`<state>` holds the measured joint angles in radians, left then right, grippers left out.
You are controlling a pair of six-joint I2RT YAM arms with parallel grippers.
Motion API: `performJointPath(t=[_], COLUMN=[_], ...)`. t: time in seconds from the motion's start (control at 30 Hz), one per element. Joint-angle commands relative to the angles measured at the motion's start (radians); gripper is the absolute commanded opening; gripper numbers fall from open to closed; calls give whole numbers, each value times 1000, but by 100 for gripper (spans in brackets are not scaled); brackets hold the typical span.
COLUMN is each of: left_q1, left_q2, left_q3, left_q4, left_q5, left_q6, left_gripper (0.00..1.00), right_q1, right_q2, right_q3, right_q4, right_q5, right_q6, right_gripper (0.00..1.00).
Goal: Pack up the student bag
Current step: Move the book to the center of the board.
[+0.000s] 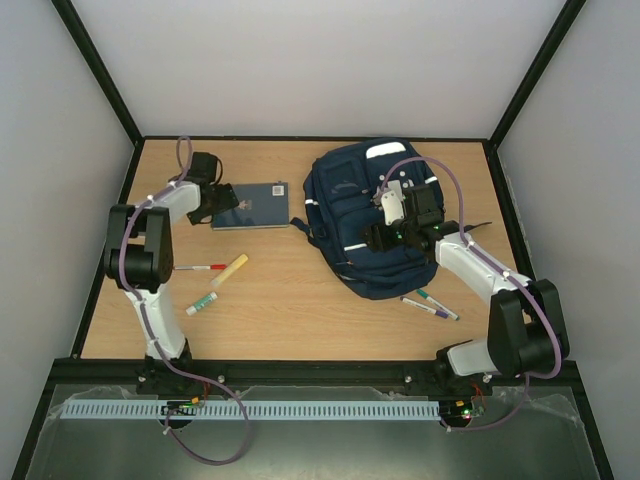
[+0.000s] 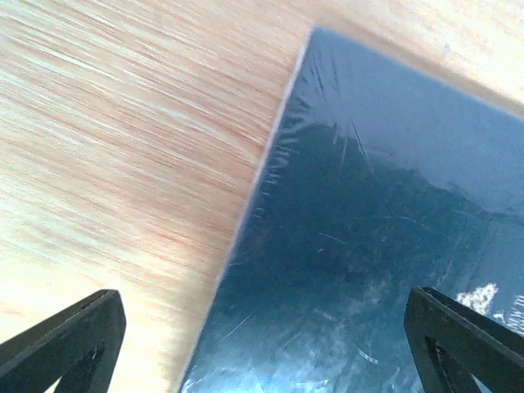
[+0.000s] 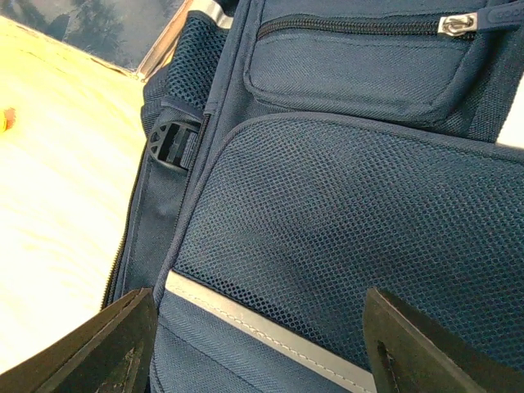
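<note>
The student bag (image 1: 365, 215), a navy backpack with white stripes, lies flat at the right middle of the table. My right gripper (image 1: 374, 238) hovers over its front and stands open. In the right wrist view its fingers (image 3: 106, 348) straddle the mesh pocket (image 3: 344, 213) and a reflective stripe (image 3: 270, 332), holding nothing. A dark-blue notebook (image 1: 253, 205) lies left of the bag. My left gripper (image 1: 222, 196) is open at the notebook's left end. In the left wrist view the glossy notebook cover (image 2: 385, 246) and its edge lie between the fingers (image 2: 74, 340).
On the wood left of the bag lie a red pen (image 1: 200, 267), a yellow marker (image 1: 231, 270) and a green-capped stick (image 1: 203, 303). Two pens (image 1: 431, 304) lie by the bag's near right corner. A zipper pull (image 3: 454, 23) and a black buckle (image 3: 173, 143) show on the bag.
</note>
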<state>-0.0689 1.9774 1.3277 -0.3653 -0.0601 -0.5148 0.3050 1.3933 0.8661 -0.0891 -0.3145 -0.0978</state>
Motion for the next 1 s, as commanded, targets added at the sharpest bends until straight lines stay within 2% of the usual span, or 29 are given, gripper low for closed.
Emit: performJointPath(t=[0.0,0.23,0.43,0.53,0.67,0.8,0.97], left_q1=[6,-9,-11,-12,-14,-20,-45], left_q2=[-90,128,424,499,484,424,266], left_q3=[33,359,727,830,780,667,374], left_q4=[6,-84,-288,-376,-415,-451,-395], left_q5=[-81,8,63,70,81,111,137], left_q6=[4,66,147,191,231,240,234], left_gripper=[96,95,91,90,90,90,89], right_q1=[-6,-5,-6,-6,-6,-6,20], right_q2=[25,45,46,49,52,59,74], right_q3=[9,15,15,17,16,18,25], right_q4=[-37,-46,-49,-51,-53,-60,-78], right_q5=[-37,-37,-30,-34,-45,-83,-190], right_q6=[-10,-13,-14,-14,-14,-12,33], right_gripper=[69,70,70,69,69,67,57])
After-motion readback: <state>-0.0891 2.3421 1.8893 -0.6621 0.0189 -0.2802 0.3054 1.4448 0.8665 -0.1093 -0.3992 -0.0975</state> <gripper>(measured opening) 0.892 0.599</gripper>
